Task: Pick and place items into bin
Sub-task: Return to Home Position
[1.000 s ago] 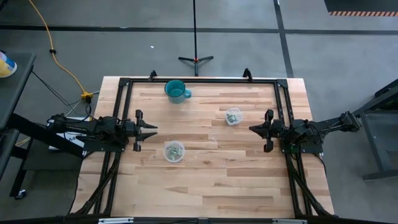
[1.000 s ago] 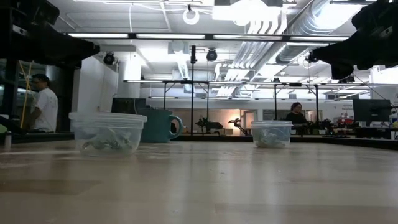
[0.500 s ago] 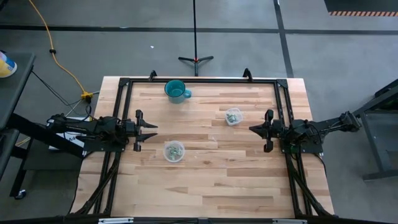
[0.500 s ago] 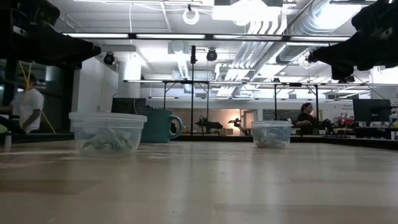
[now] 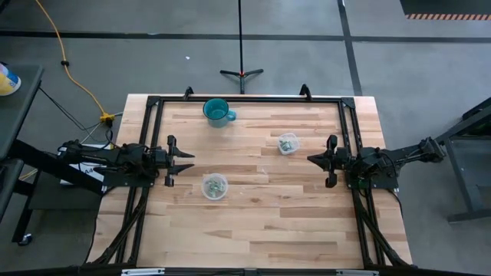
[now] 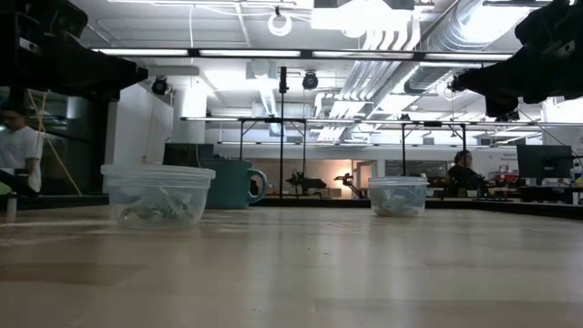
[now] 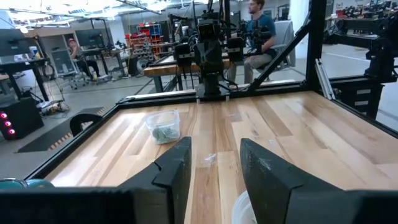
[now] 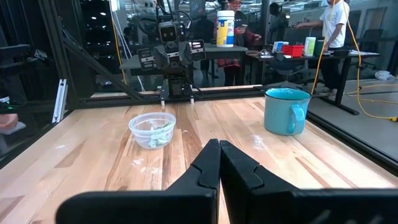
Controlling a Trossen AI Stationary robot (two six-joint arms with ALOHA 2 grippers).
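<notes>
The items are tiny pale green-grey pieces lying in two clear tubs: one tub point(image 5: 214, 186) toward the near left, also in the low view point(image 6: 157, 194) and the right wrist view point(image 8: 152, 129), the other tub point(image 5: 288, 143) toward the far right point(image 6: 397, 195) point(image 7: 163, 126). Both tubs stand on their bases on the table. My left gripper point(image 5: 189, 162) point(image 7: 215, 142) hovers open at the table's left side, above and just beyond the near tub. My right gripper point(image 5: 310, 159) point(image 8: 219, 144) hovers shut at the right side, close to the far tub.
A teal mug point(image 5: 218, 112) point(image 8: 286, 111) stands upright near the far edge, left of centre. A black frame point(image 5: 245, 98) runs along the table's far, left and right sides. Bare wood point(image 5: 261, 222) lies between the grippers and toward the near edge. People move in the room behind.
Both arms, the tubs and the mug have kept still. In the room behind the table, people have walked across the low view.
</notes>
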